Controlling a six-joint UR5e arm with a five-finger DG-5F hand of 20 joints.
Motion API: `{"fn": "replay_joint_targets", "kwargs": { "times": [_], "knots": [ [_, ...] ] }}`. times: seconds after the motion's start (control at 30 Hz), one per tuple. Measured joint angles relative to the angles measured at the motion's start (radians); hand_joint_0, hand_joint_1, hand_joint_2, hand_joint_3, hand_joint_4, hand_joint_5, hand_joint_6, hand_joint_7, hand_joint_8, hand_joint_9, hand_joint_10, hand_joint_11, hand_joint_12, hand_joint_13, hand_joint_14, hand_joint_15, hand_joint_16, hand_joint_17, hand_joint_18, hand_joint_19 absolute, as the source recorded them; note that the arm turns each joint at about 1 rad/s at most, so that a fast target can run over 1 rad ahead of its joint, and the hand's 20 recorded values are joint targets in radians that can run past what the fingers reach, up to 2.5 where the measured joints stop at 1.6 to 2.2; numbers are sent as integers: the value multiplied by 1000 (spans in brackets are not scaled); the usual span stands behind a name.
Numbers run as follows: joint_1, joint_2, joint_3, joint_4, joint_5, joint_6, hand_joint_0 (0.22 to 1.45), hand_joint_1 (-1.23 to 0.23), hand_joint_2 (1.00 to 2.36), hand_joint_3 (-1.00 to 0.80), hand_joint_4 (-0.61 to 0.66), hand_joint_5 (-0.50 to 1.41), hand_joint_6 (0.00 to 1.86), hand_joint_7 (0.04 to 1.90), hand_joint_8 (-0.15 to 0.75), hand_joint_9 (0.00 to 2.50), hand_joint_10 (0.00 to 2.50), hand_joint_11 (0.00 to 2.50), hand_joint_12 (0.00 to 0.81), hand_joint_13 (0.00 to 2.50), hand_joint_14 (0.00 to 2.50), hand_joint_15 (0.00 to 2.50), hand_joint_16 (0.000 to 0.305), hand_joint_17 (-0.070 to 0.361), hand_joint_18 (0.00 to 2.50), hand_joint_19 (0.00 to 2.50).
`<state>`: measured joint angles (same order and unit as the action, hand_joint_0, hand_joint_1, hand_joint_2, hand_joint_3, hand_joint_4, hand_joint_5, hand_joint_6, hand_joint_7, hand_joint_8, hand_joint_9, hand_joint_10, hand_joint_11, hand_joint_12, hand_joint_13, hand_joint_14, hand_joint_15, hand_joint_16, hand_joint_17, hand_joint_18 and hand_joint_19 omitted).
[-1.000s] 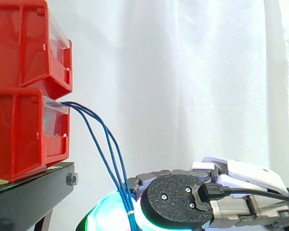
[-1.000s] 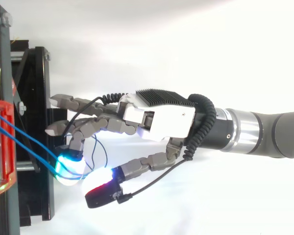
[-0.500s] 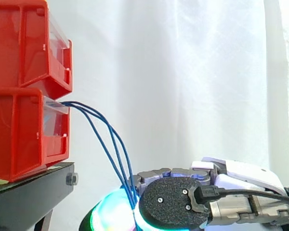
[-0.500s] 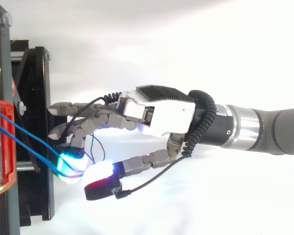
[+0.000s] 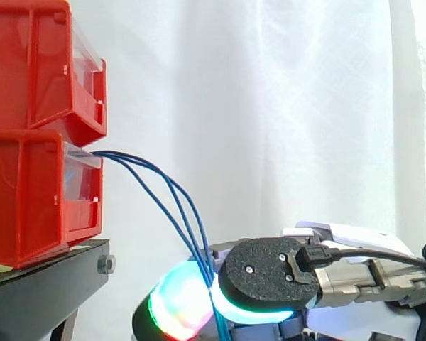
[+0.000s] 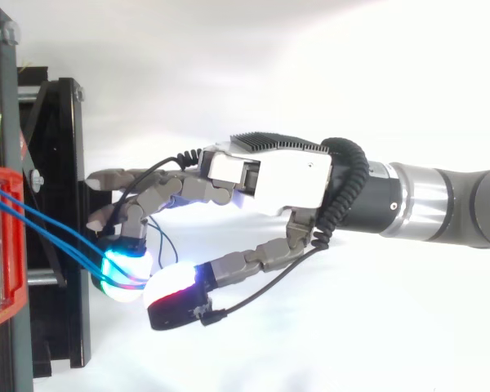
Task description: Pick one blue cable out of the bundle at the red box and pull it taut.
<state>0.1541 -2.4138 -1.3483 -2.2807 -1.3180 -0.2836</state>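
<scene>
**Clerk:** Item one, location?

**Checker:** Blue cables [image 5: 202,256], a bundle of thin strands. They leave the front lip of the lower red bin [image 5: 28,199], bow outward and down in a curve, and draw together near the hand [image 6: 269,175].

**Clerk:** Hand, condition?

**Checker:** It comes in from the right, low, level with the black stand [image 5: 50,277]. The fingers [image 6: 124,265] are curled, one glowing pad closed against the thumb pad, with the blue cables clamped between them. I cannot tell how many strands sit in the pinch. The other fingers reach towards the stand, bent and holding nothing.

**Clerk:** Fixtures?

**Checker:** An upper red bin [image 5: 35,71] stacked on the lower one, both on the stand. A white curtain [image 5: 284,106] hangs behind.
</scene>
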Motion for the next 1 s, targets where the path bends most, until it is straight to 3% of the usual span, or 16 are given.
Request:
{"fn": "replay_joint_targets", "kwargs": {
  "times": [0.27, 0.6, 0.77, 1.0],
  "knots": [
    [-11, 39, 0, -139, -25, 15, 642, -908, 1025, -31, 83, -159, 893, 880, 324, 589, 6, 241, 384, 200, 0, 20, 62, 140, 278, 31],
    [-30, 133, 0, -328, -37, 24, 675, -932, 1028, -39, 69, -163, 902, 923, 319, 583, 6, 238, 386, 217, 0, 17, 62, 139, 301, 21],
    [-35, 160, 0, -380, -38, 25, 690, -942, 1029, -58, 57, -165, 909, 904, 319, 588, 6, 243, 386, 224, 1, 13, 62, 139, 308, 24],
    [-42, 176, 0, -399, -38, 41, 714, -959, 1026, -138, 89, -168, 915, 859, 321, 591, 6, 241, 385, 232, 0, 10, 62, 139, 329, 23]
  ]
}}
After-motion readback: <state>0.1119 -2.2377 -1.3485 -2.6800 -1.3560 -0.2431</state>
